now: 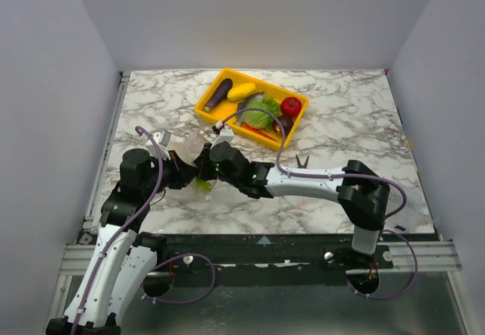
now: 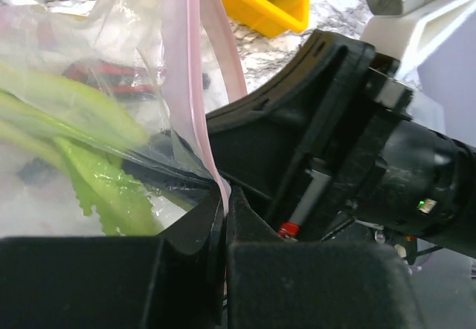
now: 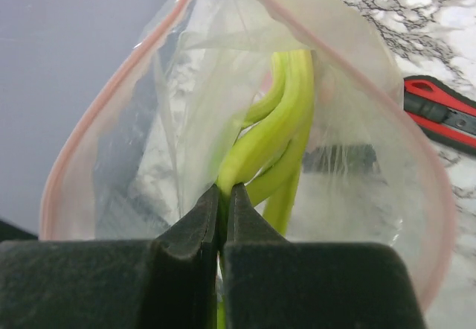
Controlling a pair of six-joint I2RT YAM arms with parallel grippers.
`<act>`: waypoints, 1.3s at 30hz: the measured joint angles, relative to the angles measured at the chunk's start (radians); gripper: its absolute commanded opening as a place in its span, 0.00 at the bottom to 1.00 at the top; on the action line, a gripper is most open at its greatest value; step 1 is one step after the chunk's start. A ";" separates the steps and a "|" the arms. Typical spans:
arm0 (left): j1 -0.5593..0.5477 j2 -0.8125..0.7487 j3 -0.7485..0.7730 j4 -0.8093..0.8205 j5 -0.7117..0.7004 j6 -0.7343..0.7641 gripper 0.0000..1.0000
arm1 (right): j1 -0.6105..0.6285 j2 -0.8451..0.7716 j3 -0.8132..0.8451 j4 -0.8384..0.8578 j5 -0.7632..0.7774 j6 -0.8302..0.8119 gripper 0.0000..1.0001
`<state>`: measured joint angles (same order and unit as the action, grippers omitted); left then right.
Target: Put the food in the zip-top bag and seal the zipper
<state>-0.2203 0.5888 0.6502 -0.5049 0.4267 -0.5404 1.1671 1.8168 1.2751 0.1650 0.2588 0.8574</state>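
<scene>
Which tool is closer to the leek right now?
Right. The right tool is shut on the green stalk of the leek at the mouth of the zip-top bag; the left tool pinches the pink zipper, the leek beside it behind plastic.

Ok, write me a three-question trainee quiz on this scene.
1. Fill in: the tomato and eggplant lie in the yellow ___.
2. The right gripper pinches: A tomato, B leek, C eggplant.
3. True or false: the left gripper hangs open.
Key: 1 tray; 2 B; 3 false, it is shut on the bag's zipper.
</scene>
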 measured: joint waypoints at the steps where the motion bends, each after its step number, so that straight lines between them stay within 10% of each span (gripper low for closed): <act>1: 0.002 -0.005 0.000 -0.005 -0.001 0.002 0.00 | -0.002 0.024 0.015 0.016 0.002 0.008 0.00; 18: 0.016 0.001 0.000 -0.043 -0.014 0.009 0.00 | -0.016 0.099 0.021 0.116 0.000 -0.082 0.01; 26: 0.020 -0.030 0.004 -0.027 -0.035 -0.048 0.00 | -0.008 0.137 -0.018 0.173 -0.127 -0.170 0.21; 39: 0.006 -0.053 0.006 0.033 0.003 -0.142 0.00 | 0.001 0.083 0.050 -0.184 -0.111 -0.174 0.65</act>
<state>-0.2138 0.5362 0.6559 -0.4721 0.4301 -0.6823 1.1683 1.8996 1.3254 -0.0193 0.1482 0.6834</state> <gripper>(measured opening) 0.008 0.599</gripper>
